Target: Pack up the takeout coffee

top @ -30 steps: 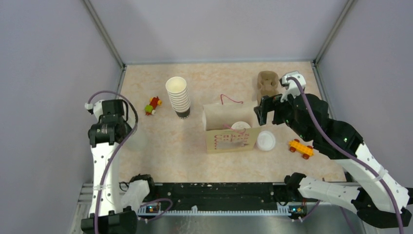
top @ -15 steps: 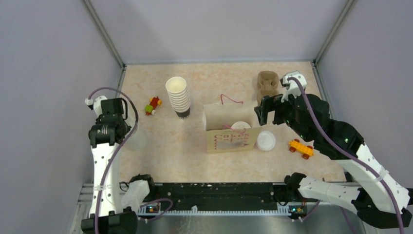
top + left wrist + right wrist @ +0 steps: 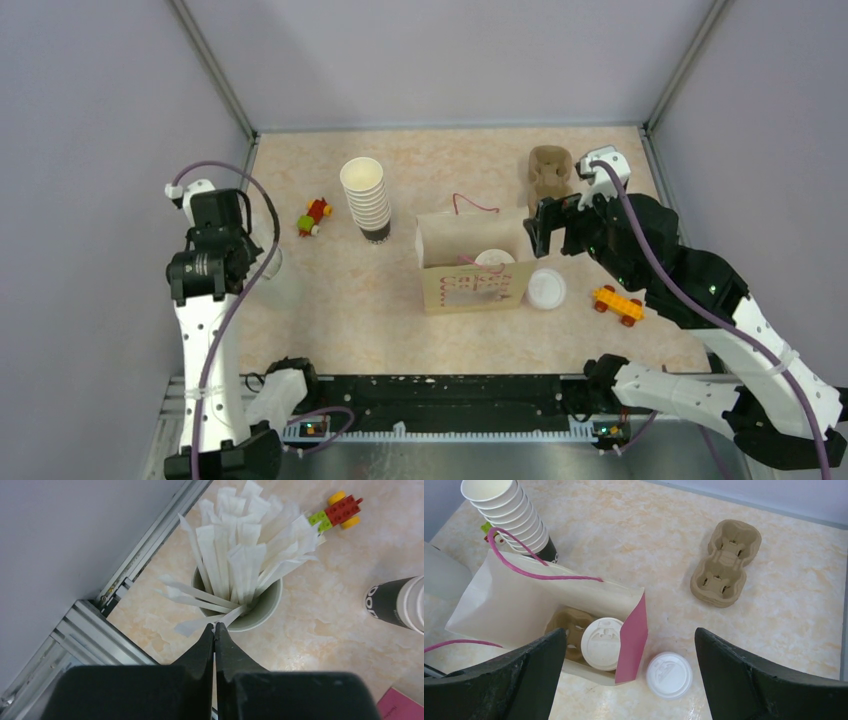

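The takeout coffee, a white-lidded cup, stands in a brown carrier inside the open paper bag, which sits mid-table. My right gripper hangs open above the bag's right end, holding nothing. A loose white lid lies on the table just right of the bag. At the far left my left gripper is shut, its tips pinching a paper-wrapped straw that leans out of a grey cup full of such straws.
A tall stack of lidless cups stands left of the bag. A spare cardboard carrier lies at the back right. Toy bricks sit at the left and right. A metal rail runs beside the straw cup.
My left gripper has closed at the straw cup, and its wrist has shifted left and back. The right arm, the bag and the cup have not moved.
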